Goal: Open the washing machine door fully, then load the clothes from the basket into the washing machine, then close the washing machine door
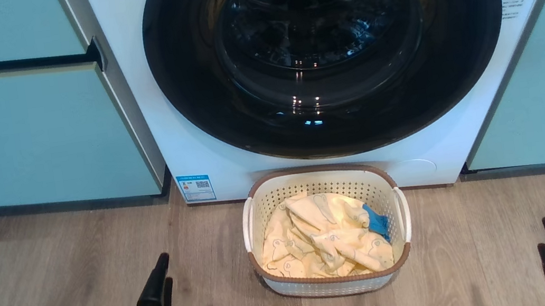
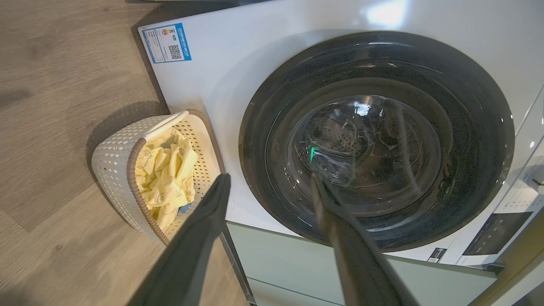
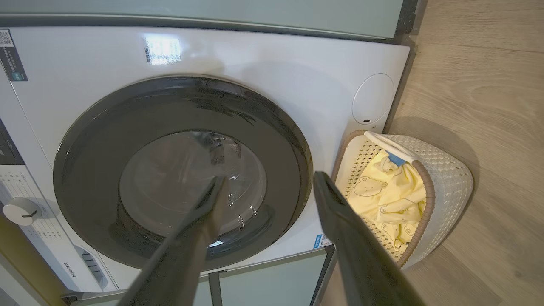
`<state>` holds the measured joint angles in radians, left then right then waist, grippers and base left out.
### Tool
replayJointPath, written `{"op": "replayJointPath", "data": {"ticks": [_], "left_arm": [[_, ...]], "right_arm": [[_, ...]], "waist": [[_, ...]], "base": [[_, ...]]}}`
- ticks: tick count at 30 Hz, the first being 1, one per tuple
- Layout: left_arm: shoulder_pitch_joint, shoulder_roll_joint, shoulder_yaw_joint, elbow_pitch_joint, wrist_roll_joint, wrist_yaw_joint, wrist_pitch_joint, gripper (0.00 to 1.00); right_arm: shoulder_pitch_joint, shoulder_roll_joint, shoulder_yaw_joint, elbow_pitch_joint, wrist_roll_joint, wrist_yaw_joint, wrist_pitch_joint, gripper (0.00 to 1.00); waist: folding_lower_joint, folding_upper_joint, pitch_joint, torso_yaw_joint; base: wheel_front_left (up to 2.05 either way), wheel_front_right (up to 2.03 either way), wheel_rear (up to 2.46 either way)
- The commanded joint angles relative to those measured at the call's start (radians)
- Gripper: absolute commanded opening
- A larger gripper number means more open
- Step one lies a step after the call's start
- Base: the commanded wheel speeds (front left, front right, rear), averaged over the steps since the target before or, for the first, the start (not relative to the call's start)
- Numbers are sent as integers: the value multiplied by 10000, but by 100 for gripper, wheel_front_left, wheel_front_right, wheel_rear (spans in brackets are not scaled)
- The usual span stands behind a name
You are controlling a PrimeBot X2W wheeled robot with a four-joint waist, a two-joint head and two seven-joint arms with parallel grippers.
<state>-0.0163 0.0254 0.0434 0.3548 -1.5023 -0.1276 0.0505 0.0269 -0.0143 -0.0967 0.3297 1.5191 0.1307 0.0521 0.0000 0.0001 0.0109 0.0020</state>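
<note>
Clothes (image 1: pixel 325 241) lie crumpled inside the basket (image 1: pixel 334 286). They are pale yellow fabric printed with bear outlines, heaped below the brown rim. One blue trim piece (image 1: pixel 377 221) shows at the right of the heap, close to the right wall. The basket stands upright on the wood floor (image 1: pixel 80 265), its far side just beside the front panel of the washing machine (image 1: pixel 186 149), under the lowest part of the washing machine door (image 1: pixel 187 79).

The door is shut, its glossy black rim flush against the white front. Through the glass bowl window the perforated steel drum (image 2: pixel 340 140) is visible. A blue sticker (image 1: pixel 196 187) sits low on the machine front, left of the basket. Pale teal cabinets (image 1: pixel 24 134) flank the machine on the left and right.

Left gripper (image 2: pixel 270 177): fingers spread wide, nothing between them. It sits near, left of the basket and well apart from it, above the floor.

Right gripper (image 3: pixel 270 176): fingers spread wide, nothing between them. It sits near, right of the basket and well apart from it.
</note>
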Motion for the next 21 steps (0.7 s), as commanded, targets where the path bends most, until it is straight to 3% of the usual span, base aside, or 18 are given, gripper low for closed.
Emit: {"op": "replayJointPath", "data": {"ticks": [1,21], "left_arm": [[-596,148,29,-430,284,-17,-120,100],[-901,228,-107,-880,3002,-19,-679,100]], "right_arm": [[-624,-123,38,-437,-251,0,-130,100],[-835,-167,496,-1125,-3275,0,-690,100]], "waist": [[0,-1,7,2],[0,-1,71,15]], "base": [[0,0,0],[0,0,0]]}}
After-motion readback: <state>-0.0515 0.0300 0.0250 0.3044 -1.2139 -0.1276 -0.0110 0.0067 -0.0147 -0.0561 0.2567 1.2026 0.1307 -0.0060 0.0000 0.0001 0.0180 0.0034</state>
